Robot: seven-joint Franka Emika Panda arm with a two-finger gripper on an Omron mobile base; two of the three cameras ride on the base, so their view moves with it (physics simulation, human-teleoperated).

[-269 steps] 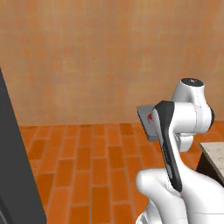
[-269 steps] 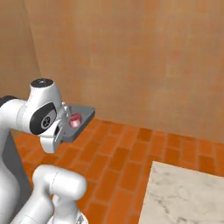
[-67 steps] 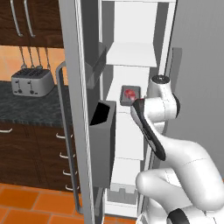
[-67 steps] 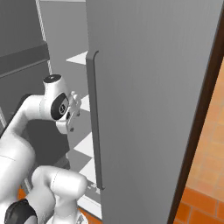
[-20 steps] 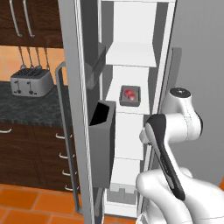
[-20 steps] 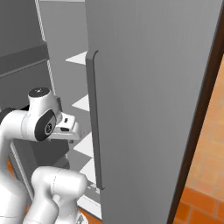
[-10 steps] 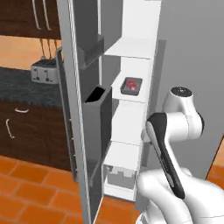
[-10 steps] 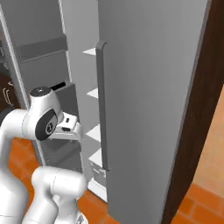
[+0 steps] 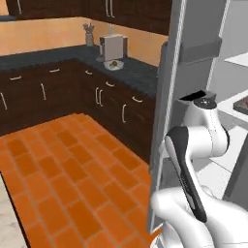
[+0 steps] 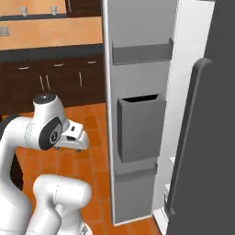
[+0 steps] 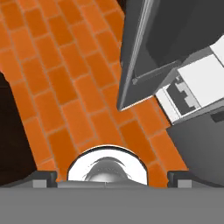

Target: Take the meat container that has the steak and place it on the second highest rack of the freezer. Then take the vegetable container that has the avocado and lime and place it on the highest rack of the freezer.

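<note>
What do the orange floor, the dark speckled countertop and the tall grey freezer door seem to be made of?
The orange floor looks like matte clay brick or tile, going by its staggered rectangles and paler joints. The dark speckled countertop resembles polished stone, perhaps granite, from its fine flecks. The tall grey freezer door appears to be smooth painted metal or plastic; its flat even grey leaves that open.

Freezer (image 9: 193, 72) stood open at right, its grey door edge-on with a dark door bin (image 9: 196, 97). Meat container (image 9: 241, 104) lay on a white shelf at far right. White arm (image 9: 193, 145) rose before it. Toaster (image 9: 112, 47) sat on the dark counter (image 9: 63, 55); orange brick floor (image 9: 68, 169).
</note>
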